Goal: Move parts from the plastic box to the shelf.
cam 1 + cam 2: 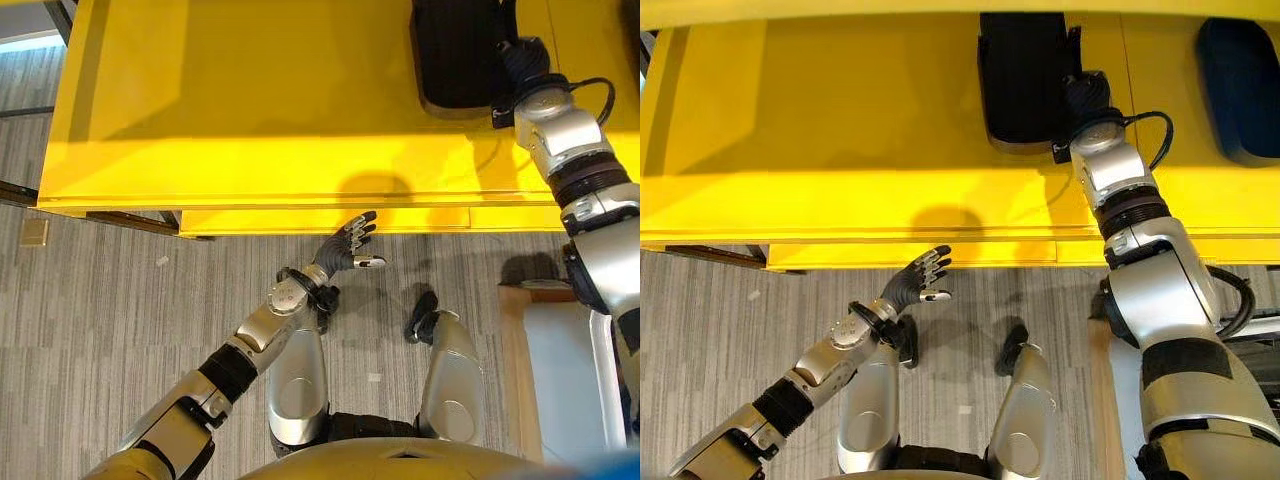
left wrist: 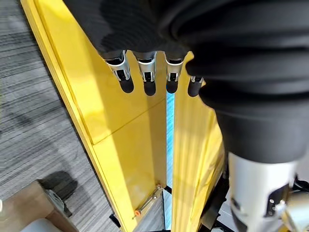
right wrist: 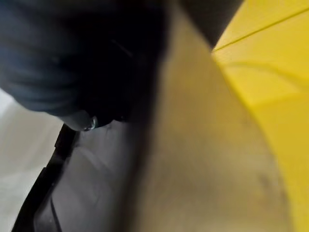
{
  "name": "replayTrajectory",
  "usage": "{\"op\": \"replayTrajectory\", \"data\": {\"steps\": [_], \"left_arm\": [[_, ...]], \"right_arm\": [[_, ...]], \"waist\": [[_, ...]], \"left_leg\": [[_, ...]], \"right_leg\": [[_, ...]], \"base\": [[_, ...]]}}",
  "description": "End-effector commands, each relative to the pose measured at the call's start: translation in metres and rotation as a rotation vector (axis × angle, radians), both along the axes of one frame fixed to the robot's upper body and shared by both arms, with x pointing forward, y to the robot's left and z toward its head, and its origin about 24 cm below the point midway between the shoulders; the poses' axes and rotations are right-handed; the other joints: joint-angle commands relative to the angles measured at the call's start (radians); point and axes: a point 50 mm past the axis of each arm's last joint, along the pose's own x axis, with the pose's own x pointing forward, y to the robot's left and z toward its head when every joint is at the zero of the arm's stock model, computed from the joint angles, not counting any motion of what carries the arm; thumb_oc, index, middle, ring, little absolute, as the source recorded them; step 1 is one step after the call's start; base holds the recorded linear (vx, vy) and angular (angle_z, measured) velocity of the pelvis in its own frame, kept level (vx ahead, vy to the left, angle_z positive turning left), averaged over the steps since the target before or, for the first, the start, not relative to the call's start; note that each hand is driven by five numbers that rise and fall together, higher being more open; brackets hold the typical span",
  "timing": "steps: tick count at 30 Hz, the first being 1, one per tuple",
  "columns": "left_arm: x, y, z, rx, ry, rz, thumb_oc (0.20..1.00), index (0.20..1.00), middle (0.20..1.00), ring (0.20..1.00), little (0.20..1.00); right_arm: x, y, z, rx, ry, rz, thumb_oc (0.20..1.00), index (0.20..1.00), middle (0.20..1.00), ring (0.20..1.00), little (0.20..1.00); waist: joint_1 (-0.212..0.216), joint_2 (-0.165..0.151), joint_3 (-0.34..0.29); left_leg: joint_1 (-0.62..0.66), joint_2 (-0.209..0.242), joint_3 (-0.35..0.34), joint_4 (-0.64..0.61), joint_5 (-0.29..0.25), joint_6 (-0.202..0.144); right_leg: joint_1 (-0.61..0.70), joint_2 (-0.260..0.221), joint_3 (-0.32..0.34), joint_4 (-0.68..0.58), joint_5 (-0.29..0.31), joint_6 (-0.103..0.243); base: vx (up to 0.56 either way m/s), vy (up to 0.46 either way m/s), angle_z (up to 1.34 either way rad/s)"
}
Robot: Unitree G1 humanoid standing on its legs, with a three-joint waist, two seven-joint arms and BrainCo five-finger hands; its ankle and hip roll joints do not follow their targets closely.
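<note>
A broad yellow shelf (image 1: 250, 100) spans the upper part of both eye views, its flat top lit by a bright band along the front and its front edge running level above the floor. Below it lies grey striped carpet (image 1: 90, 330).

On the shelf, toward the robot's right, sits a black part (image 1: 1025, 75) with rounded corners, lying flat with its near edge well back from the shelf's front edge. Further to the right in the right eye view, a dark blue part (image 1: 1240, 85) lies on the same surface, apart from the black one.

At the lower right of the left eye view stands a plastic box (image 1: 560, 370) with a pale wooden-looking rim and a light interior, on the floor beside the robot's right side; what it holds cannot be made out.

The right arm reaches up over the shelf, and the right hand (image 1: 1087, 97) is at the black part's right near corner, touching or against it. Its fingers are hidden behind the dark cover and the part, so whether they are curled or straight cannot be told; the right wrist view gives only dark blur next to yellow.

The left hand (image 1: 348, 245) hangs just below the shelf's front edge, over the carpet, fingers straight and spread with the thumb apart, holding nothing. In the left wrist view its fingertips (image 2: 147, 87) point toward the yellow shelf.
</note>
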Motion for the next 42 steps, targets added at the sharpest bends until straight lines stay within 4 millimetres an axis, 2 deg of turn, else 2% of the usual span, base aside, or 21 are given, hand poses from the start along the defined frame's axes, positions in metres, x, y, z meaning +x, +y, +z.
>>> {"op": "replayTrajectory", "data": {"steps": [1, 4, 19, 33, 34, 35, 36, 42], "left_arm": [[-0.021, -0.019, 0.010, -0.067, -0.045, -0.114, 1.000, 1.000, 1.000, 1.000, 1.000], [-0.027, -0.019, 0.009, -0.065, -0.032, -0.124, 1.000, 1.000, 1.000, 1.000, 1.000], [-0.032, -0.017, 0.007, -0.069, -0.021, -0.115, 1.000, 1.000, 1.000, 1.000, 1.000], [-0.037, -0.014, 0.006, -0.089, -0.017, -0.134, 1.000, 1.000, 1.000, 1.000, 1.000], [-0.037, -0.015, 0.007, -0.095, -0.022, -0.140, 1.000, 1.000, 1.000, 1.000, 1.000], [-0.037, -0.015, 0.008, -0.097, -0.029, -0.145, 1.000, 1.000, 1.000, 1.000, 1.000], [-0.037, -0.016, 0.010, -0.102, -0.033, -0.152, 1.000, 1.000, 1.000, 1.000, 1.000], [-0.040, -0.019, 0.011, -0.105, -0.030, -0.163, 1.000, 1.000, 1.000, 1.000, 1.000]], "right_arm": [[-0.011, -0.007, 0.061, -0.023, -0.195, -0.032, 0.200, 0.200, 0.200, 0.200, 0.200], [-0.012, -0.011, 0.072, -0.071, -0.203, -0.081, 0.200, 0.200, 0.200, 0.200, 0.200], [-0.014, -0.036, 0.064, -0.093, -0.152, -0.212, 0.200, 0.200, 0.200, 0.200, 0.200], [-0.018, -0.049, 0.065, -0.160, -0.148, -0.271, 0.200, 0.200, 0.200, 0.200, 0.200], [-0.018, -0.049, 0.065, -0.167, -0.149, -0.277, 0.652, 0.652, 0.652, 0.652, 0.652], [-0.018, -0.050, 0.065, -0.172, -0.151, -0.280, 0.743, 0.743, 0.743, 0.743, 0.743], [-0.018, -0.050, 0.066, -0.188, -0.154, -0.291, 1.000, 1.000, 1.000, 1.000, 1.000], [-0.020, -0.051, 0.067, -0.207, -0.171, -0.313, 1.000, 1.000, 1.000, 1.000, 1.000]], "waist": [[0.016, 0.011, -0.027], [0.025, 0.016, -0.027], [0.033, 0.034, -0.027], [0.034, 0.050, -0.027], [0.034, 0.050, -0.027], [0.034, 0.050, -0.027], [0.035, 0.051, -0.027], [0.030, 0.052, -0.027]], "left_leg": [[0.057, 0.005, 0.016, -0.128, 0.078, 0.001], [0.029, -0.004, 0.001, -0.117, 0.075, 0.003], [-0.023, -0.017, -0.023, -0.105, 0.076, 0.005], [-0.035, -0.022, -0.028, -0.112, 0.084, 0.004], [-0.035, -0.022, -0.028, -0.112, 0.083, 0.005], [-0.036, -0.023, -0.029, -0.111, 0.082, 0.005], [-0.037, -0.023, -0.029, -0.109, 0.081, 0.006], [-0.044, -0.023, -0.029, -0.100, 0.076, 0.008]], "right_leg": [[0.019, 0.001, 0.022, 0.150, -0.084, 0.009], [-0.004, 0.010, 0.026, 0.162, -0.090, 0.003], [-0.054, 0.018, 0.030, 0.204, -0.117, -0.019], [-0.073, 0.021, 0.030, 0.220, -0.130, -0.031], [-0.073, 0.021, 0.030, 0.220, -0.130, -0.031], [-0.073, 0.022, 0.031, 0.220, -0.131, -0.031], [-0.074, 0.021, 0.031, 0.221, -0.131, -0.032], [-0.083, 0.023, 0.035, 0.226, -0.132, -0.032]], "base": [[0.06, -0.036, -0.01], [0.05, -0.052, 0.01], [0.00, -0.005, 0.00], [0.00, 0.000, 0.00], [0.00, 0.000, 0.00], [0.00, 0.000, 0.00], [0.00, 0.000, 0.00], [0.00, 0.000, 0.00]]}}
